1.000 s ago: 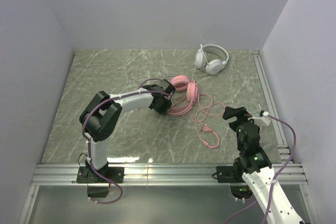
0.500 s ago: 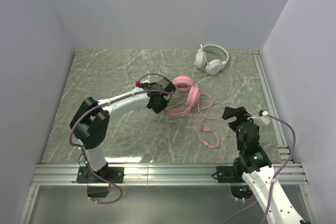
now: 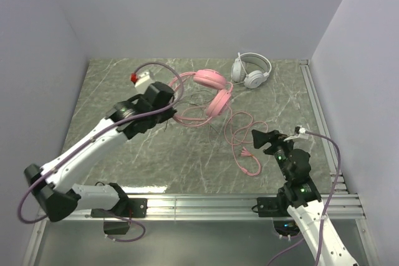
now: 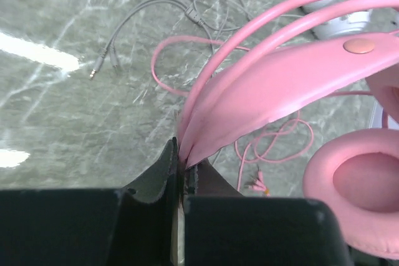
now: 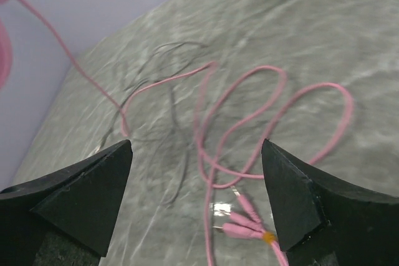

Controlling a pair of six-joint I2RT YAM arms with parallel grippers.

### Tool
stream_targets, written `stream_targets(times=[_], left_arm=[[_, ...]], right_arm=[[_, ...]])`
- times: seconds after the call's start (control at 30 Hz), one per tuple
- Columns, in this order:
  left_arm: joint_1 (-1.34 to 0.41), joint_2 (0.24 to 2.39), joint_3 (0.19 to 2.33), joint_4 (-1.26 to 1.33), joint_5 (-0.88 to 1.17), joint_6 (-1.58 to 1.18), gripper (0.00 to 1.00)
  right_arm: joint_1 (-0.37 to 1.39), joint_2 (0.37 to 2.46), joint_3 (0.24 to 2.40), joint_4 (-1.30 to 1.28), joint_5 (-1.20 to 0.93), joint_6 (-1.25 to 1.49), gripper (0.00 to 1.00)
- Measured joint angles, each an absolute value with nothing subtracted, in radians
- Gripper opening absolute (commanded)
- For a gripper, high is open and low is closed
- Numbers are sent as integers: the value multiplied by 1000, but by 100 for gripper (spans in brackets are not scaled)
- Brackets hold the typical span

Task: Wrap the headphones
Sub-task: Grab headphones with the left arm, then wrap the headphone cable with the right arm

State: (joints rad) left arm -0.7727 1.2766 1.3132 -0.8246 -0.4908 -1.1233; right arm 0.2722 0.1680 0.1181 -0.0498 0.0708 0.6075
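Note:
My left gripper (image 3: 167, 99) is shut on the headband of the pink headphones (image 3: 211, 91) and holds them raised above the table; the band (image 4: 280, 85) and one ear cup (image 4: 358, 188) fill the left wrist view. Their long pink cable (image 3: 240, 135) trails down in loops to its plugs (image 5: 246, 222). My right gripper (image 3: 260, 140) is open and empty, its jaws wide apart just over the cable's plug end. The white/grey headphones (image 3: 251, 70) lie at the back right; their thin dark cable (image 4: 162, 4) lies loose on the table.
The marble tabletop (image 3: 124, 147) is bounded by pale walls at the back and sides and a metal rail (image 3: 199, 204) at the near edge. A second rail (image 3: 318, 116) runs along the right side.
My left arm has lifted the pink headphones up and to the left, with the cable's loops and plug end still on the table. My right gripper has tipped down toward the cable's plug end.

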Motion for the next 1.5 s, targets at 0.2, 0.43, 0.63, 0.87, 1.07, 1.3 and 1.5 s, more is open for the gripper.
stream_targets(times=[0.2,0.43,0.63,0.87,1.07,1.3,1.5], left_arm=[[-757,1161,1370,-917,-448,-1026,0],[-756,1094,1398,-956,-321,-999,0],[-756,1063,1402,-955,-241,-999,0],[-756,1065,1403,-955,-212,-1000,0],[-756,1065,1403,-955,-190,-1007,0],[-756,1063,1403,-954,-151,-1019,0],[-755,1043,1398,-922,-103,-1068,0]], right_arm=[[272,224,108,114,-181,563,93],[279,410,105,445,-377,559,91],[427,600,134,623,-389,478,91],[612,878,262,781,-319,376,89],[630,1105,315,916,-241,376,82],[645,1282,375,1020,-216,403,68],[677,1359,428,1092,-207,433,60]])
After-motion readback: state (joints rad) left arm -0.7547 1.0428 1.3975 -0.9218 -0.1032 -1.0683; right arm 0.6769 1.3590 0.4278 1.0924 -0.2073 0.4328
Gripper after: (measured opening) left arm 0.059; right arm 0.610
